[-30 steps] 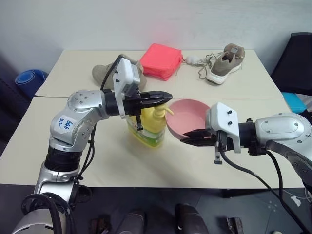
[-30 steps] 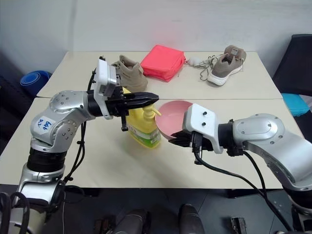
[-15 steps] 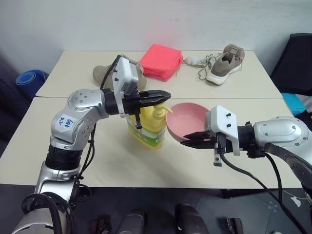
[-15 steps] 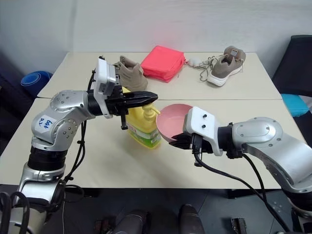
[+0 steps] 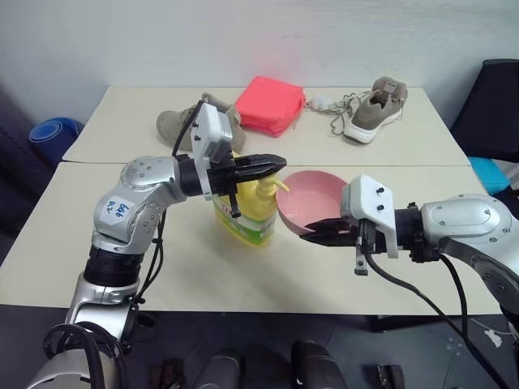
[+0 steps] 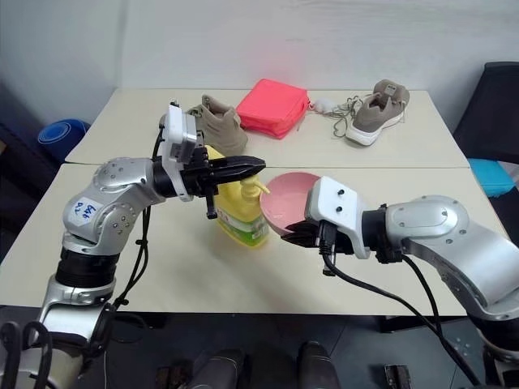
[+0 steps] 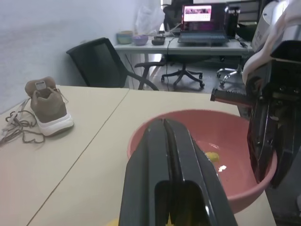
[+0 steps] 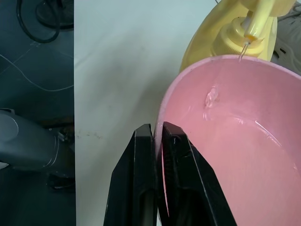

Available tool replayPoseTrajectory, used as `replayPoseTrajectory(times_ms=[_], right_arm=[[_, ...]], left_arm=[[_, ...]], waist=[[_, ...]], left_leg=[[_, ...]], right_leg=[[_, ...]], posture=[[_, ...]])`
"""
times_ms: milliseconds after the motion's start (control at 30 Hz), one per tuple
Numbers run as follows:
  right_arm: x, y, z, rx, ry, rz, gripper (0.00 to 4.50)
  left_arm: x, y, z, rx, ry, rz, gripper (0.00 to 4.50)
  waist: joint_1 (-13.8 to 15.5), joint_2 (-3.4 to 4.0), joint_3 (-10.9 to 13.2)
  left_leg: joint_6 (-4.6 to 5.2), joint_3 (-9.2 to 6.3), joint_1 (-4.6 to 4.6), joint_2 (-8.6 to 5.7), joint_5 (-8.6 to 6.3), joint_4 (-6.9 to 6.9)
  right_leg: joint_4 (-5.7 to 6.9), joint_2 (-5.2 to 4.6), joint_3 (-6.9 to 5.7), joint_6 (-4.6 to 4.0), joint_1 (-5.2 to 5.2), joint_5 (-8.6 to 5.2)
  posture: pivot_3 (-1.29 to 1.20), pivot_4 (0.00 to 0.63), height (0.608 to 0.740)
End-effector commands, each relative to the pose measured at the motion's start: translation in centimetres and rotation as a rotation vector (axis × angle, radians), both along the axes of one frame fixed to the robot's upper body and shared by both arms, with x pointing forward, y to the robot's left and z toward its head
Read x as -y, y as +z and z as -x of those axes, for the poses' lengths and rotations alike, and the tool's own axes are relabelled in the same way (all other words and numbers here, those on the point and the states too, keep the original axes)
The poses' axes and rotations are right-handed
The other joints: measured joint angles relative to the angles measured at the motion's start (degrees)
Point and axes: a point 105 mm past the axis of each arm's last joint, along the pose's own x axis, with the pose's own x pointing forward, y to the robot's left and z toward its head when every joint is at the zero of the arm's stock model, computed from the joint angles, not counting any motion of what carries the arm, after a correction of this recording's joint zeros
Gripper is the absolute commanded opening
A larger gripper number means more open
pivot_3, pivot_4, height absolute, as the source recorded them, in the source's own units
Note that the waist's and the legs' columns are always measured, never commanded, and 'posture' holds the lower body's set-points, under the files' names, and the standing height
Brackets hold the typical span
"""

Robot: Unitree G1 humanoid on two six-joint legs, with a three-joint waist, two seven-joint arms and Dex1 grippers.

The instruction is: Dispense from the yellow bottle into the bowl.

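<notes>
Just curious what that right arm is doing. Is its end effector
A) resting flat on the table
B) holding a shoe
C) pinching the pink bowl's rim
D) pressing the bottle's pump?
C: the right end effector is shut on the rim of the bowl, one finger on each side.

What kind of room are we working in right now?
Most likely an office or lab. Behind the pale table the left wrist view shows a desk with a lit laptop, office chairs, and shoes as test props.

White wall [image 5: 243, 32]; beige tables [image 5: 405, 154]; office chairs [image 7: 101, 66].
</notes>
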Motion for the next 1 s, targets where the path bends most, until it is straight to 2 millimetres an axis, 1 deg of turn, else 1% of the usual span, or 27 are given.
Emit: replayPoseTrajectory(times_ms=[33, 100, 167, 233, 267, 333, 367, 400, 433, 500, 567, 633, 700, 767, 833, 867, 933, 967, 1000], right_arm=[[0.7, 0.8, -0.1, 0.070, -0.010, -0.024, 0.00], [1.7, 0.6, -0.4, 0.088, -0.038, -0.038, 0.00], [2.8, 0.3, -0.6, 0.101, -0.068, -0.053, 0.00], [4.2, -0.6, -0.6, 0.098, -0.092, -0.027, 0.00], [5.2, -1.2, -0.7, 0.095, -0.120, -0.014, 0.00], [7.1, -2.8, -0.9, 0.083, -0.170, 0.002, 0.00], [8.2, -3.5, -1.3, 0.085, -0.213, -0.007, 0.00], [9.1, -4.2, -1.6, 0.086, -0.247, -0.013, 0.00], [10.0, -4.8, -2.0, 0.105, -0.270, -0.027, 0.00], [12.3, -6.9, -2.6, 0.122, -0.341, -0.027, 0.00], [14.4, -8.9, -3.2, 0.154, -0.407, -0.004, 0.00], [15.2, -9.8, -3.5, 0.187, -0.409, 0.017, 0.00], [16.0, -10.2, -4.2, 0.212, -0.459, -0.013, 0.00], [16.7, -10.5, -4.6, 0.212, -0.495, -0.062, 0.00], [17.0, -10.7, -4.8, 0.222, -0.511, -0.101, 0.65], [17.1, -10.8, -4.8, 0.214, -0.511, -0.115, 0.90], [17.1, -10.7, -4.8, 0.221, -0.503, -0.139, 1.64], [17.0, -10.5, -4.5, 0.221, -0.493, -0.163, 1.93], [16.8, -10.1, -4.0, 0.231, -0.481, -0.198, 2.31]], left_arm=[[-1.3, 0.3, -0.4, -0.072, -0.019, 0.072, 0.03], [-2.2, 2.6, 0.4, -0.018, -0.058, 0.143, 0.03], [-3.3, 4.2, 1.0, 0.030, -0.063, 0.177, 0.03], [-4.4, 5.0, 1.5, 0.059, -0.047, 0.177, 0.03], [-5.0, 5.3, 1.8, 0.070, -0.039, 0.182, 0.03], [-6.5, 5.4, 2.3, 0.075, -0.022, 0.200, 0.03], [-7.3, 5.0, 2.4, 0.066, -0.004, 0.194, 0.03], [-7.9, 4.5, 2.5, 0.063, 0.015, 0.180, 0.03], [-8.9, 3.5, 2.2, 0.065, 0.065, 0.158, 0.03], [-12.0, -0.1, 1.9, 0.035, 0.206, 0.084, 0.03], [-14.4, -3.4, 2.4, -0.008, 0.313, 0.024, 0.03], [-15.7, -5.1, 3.0, -0.010, 0.395, 0.013, 0.03], [-17.3, -6.3, 3.2, 0.043, 0.511, -0.006, 0.03], [-18.5, -7.8, 3.4, 0.045, 0.575, -0.020, 0.42], [-18.7, -9.0, 3.8, 0.014, 0.587, -0.016, 0.91], [-18.7, -9.6, 3.9, -0.006, 0.585, -0.015, 1.20], [-18.6, -10.5, 4.2, -0.023, 0.577, -0.032, 1.89], [-18.6, -11.0, 4.5, -0.037, 0.574, -0.038, 2.13], [-18.6, -11.6, 4.8, -0.048, 0.573, -0.045, 2.49]], waist=[[0.0, -0.03, 0.0], [0.0, -0.08, 0.1], [0.0, -0.14, 0.1], [0.0, -0.15, 0.1], [-0.1, -0.15, 0.1], [-0.1, -0.15, 0.1], [-0.1, -0.15, 0.1], [-0.2, -0.15, 0.1], [-0.3, -0.14, 0.1], [-0.6, -0.09, 0.1], [-0.8, -0.04, 0.2], [-0.8, -0.02, 0.2], [-0.7, -0.05, 0.3], [-0.5, -0.03, 0.3], [-0.3, 0.02, 0.2], [-0.2, 0.02, 0.2], [-0.1, 0.02, 0.2], [-0.1, 0.02, 0.2], [-0.1, 0.02, 0.2]], left_leg=[[0.00, -0.01, -0.02, 0.00, 0.00, 0.01], [0.00, -0.01, -0.13, 0.00, 0.00, 0.02], [0.00, -0.01, -0.34, -0.01, 0.00, 0.02], [0.00, 0.02, -0.66, -0.01, 0.00, 0.03], [0.00, 0.01, -0.92, -0.01, 0.00, 0.09], [0.00, 0.01, -1.04, -0.01, 0.00, 0.11], [0.00, 0.02, -1.05, -0.01, 0.00, 0.10], [0.00, 0.04, -1.05, -0.03, 0.00, 0.10], [0.01, 0.08, -1.02, -0.03, -0.01, 0.12], [0.01, 0.17, -0.91, -0.03, -0.01, 0.15], [0.00, 0.32, -0.60, -0.01, 0.00, -0.03], [0.00, 0.42, -0.48, 0.02, 0.00, -0.18], [0.00, 0.43, -0.49, 0.04, 0.00, -0.15], [0.00, 0.46, -0.48, 0.05, 0.00, -0.10], [0.00, 0.49, -0.42, 0.05, 0.00, -0.14], [0.00, 0.52, -0.39, 0.05, 0.00, -0.17], [0.01, 0.51, -0.39, 0.06, 0.00, -0.20], [0.01, 0.51, -0.39, 0.06, -0.01, -0.20], [0.01, 0.51, -0.39, 0.06, -0.01, -0.20]], right_leg=[[0.00, 0.00, -0.01, 0.00, -0.01, 0.00], [0.01, 0.00, -0.02, 0.00, -0.11, 0.00], [0.04, 0.01, -0.01, 0.00, -0.36, 0.00], [0.18, 0.01, 0.00, 0.01, -0.71, 0.00], [0.30, 0.02, -0.01, 0.01, -0.93, 0.01], [0.36, 0.01, -0.05, 0.01, -1.06, 0.01], [0.31, 0.01, -0.05, 0.01, -1.04, 0.01], [0.31, 0.01, -0.04, 0.01, -1.04, 0.01], [0.31, 0.01, -0.02, 0.01, -1.01, 0.01], [0.17, 0.02, 0.04, 0.02, -0.97, 0.01], [0.19, 0.07, 0.18, -0.01, -0.82, 0.00], [0.19, 0.12, 0.33, -0.02, -0.82, -0.01], [0.20, 0.12, 0.37, -0.02, -0.84, -0.01], [0.20, 0.10, 0.38, -0.04, -0.82, 0.00], [0.19, 0.10, 0.41, -0.04, -0.78, 0.00], [0.19, 0.10, 0.43, -0.04, -0.77, 0.00], [0.16, 0.09, 0.42, -0.04, -0.76, 0.00], [0.15, 0.09, 0.42, -0.04, -0.76, 0.00], [0.15, 0.09, 0.43, -0.04, -0.76, 0.00]], posture=[[0.00, 0.150, 0.740], [0.00, 0.150, 0.740], [0.00, 0.150, 0.740], [0.00, 0.150, 0.740], [0.00, 0.150, 0.740], [0.00, 0.150, 0.740], [0.00, 0.150, 0.740], [0.00, 0.150, 0.740], [0.00, 0.150, 0.740], [0.00, 0.150, 0.740], [0.00, 0.150, 0.740], [0.00, 0.150, 0.740], [0.00, 0.150, 0.740], [0.00, 0.150, 0.740], [0.00, 0.150, 0.740], [0.00, 0.150, 0.740], [0.00, 0.150, 0.740], [0.00, 0.150, 0.740], [0.00, 0.150, 0.740]])
